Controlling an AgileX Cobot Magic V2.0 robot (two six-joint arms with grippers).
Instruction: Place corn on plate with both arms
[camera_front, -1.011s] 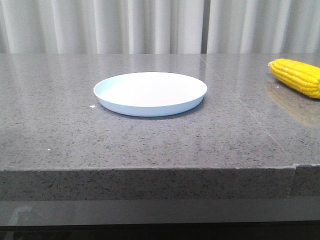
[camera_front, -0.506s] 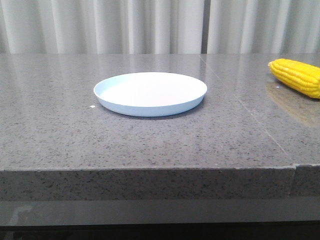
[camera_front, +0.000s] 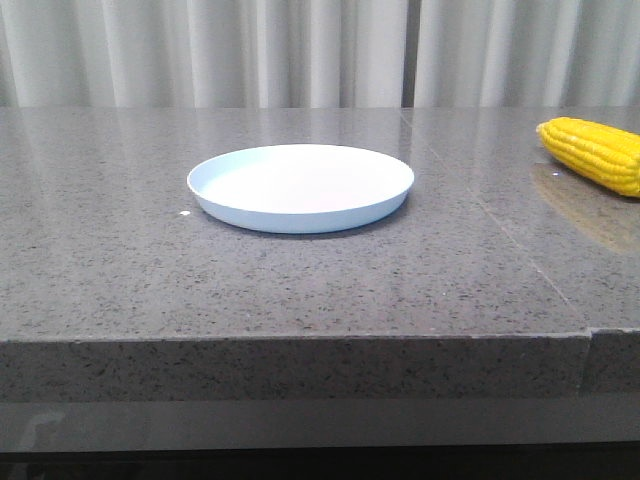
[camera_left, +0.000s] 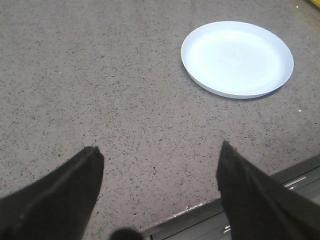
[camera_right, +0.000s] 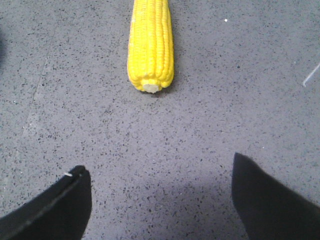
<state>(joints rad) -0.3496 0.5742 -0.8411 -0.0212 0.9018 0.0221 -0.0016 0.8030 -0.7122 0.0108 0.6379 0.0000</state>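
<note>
Corn (camera_front: 598, 152) is seen on table (camera_front: 300, 290), well apart from plate (camera_front: 300, 187). Left gripper (camera_left: 159, 170) and right gripper (camera_right: 160, 185) are held released, nothing grasped.

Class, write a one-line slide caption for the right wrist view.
Right gripper open above the grey stone table, its dark fingers apart, with the yellow corn lying ahead, pale cut end nearest.

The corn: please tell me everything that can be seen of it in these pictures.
The corn is a bright yellow cob with neat lengthwise rows of kernels and a pale cut end. It looks bare, with no husk. It lies flat on the grey speckled table, far to the right of the plate, partly cut off by the front view's edge. Nothing grips it.
</note>
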